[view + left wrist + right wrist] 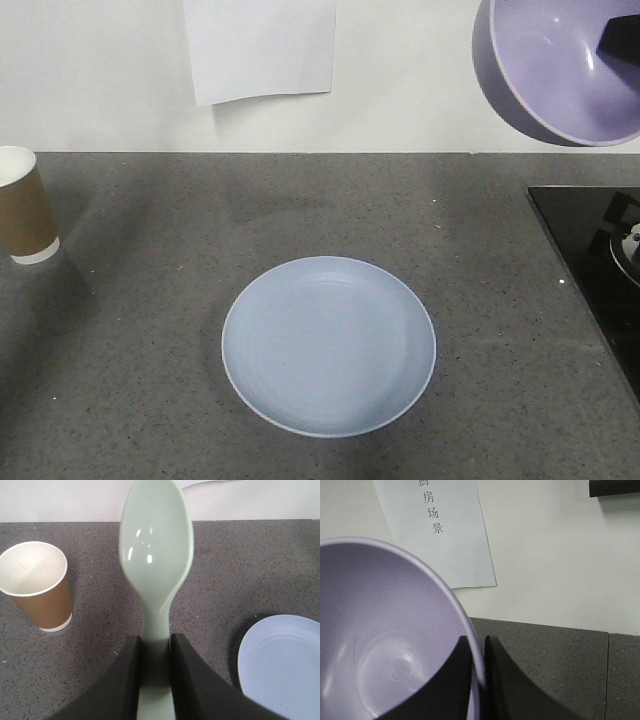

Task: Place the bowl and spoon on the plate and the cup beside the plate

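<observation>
cup (25, 205) cropped at left edge, bowl (560, 70) cropped at top right

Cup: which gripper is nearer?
Left. The left gripper, gripping the spoon, hovers just right of the cup; the right gripper holds the bowl aloft across the counter, beyond the plate.

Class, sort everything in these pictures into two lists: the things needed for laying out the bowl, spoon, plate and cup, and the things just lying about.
Needed:
bowl, held by the right gripper
spoon, held by the left gripper
plate
cup

Just there:
paper sheet on the wall
black hob on the counter
</observation>
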### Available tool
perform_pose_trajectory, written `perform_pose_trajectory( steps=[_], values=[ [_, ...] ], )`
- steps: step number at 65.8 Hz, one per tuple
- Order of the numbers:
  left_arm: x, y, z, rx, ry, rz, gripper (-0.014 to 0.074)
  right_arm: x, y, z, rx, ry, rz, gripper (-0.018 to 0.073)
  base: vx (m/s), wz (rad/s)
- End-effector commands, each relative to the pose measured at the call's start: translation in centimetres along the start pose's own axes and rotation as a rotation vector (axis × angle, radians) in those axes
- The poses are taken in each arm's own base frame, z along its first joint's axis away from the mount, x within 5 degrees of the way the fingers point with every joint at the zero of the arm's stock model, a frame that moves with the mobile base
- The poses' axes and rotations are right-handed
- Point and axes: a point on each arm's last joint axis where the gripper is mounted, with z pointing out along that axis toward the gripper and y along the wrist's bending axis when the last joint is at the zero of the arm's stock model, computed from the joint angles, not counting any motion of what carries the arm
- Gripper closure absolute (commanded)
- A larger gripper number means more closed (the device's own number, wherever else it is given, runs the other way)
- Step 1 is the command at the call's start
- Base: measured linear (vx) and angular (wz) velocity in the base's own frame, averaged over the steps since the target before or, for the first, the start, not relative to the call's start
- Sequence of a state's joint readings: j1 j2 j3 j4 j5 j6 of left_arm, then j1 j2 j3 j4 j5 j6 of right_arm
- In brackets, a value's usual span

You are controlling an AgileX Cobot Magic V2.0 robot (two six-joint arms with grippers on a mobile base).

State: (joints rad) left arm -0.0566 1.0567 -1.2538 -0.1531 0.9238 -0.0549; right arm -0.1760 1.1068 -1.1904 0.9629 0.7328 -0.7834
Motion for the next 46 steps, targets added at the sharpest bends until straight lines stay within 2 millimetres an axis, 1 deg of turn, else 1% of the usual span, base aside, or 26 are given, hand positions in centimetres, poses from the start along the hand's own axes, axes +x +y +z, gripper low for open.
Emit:
perform_pose_trajectory(
  steps=[1, 17, 31, 35, 38, 46],
  values=[
    [-1.0, -0.5, -1.2, 0.027, -0.099, -0.006, 0.0602, -1.5, 0.7, -1.0, 0.000, -0.088, -0.005, 0.0569, 0.00, 0.00],
    [-1.0, -0.5, -1.2, 0.027, -0.099, -0.006, 0.0602, -1.6, 0.7, -1.0, 0.002, -0.090, -0.005, 0.0569, 0.00, 0.00],
    [-1.0, -0.5, -1.2, 0.027, -0.099, -0.006, 0.0602, -2.1, 0.3, -0.9, 0.027, -0.147, 0.030, 0.0569, 0.00, 0.00],
    [-1.0, -0.5, -1.2, 0.027, -0.099, -0.006, 0.0602, -2.0, 0.4, -0.3, -0.017, -0.140, 0.060, 0.0569, 0.00, 0.00],
    [-1.0, -0.5, -1.2, 0.027, -0.099, -0.006, 0.0602, -2.0, 0.5, 0.3, -0.058, -0.116, 0.047, 0.0569, 0.00, 0.00],
    [-1.0, -0.5, -1.2, 0.027, -0.099, -0.006, 0.0602, -1.1, 1.4, 3.4, -0.240, 0.018, 0.001, 0.0567, 0.00, 0.00]
  ],
)
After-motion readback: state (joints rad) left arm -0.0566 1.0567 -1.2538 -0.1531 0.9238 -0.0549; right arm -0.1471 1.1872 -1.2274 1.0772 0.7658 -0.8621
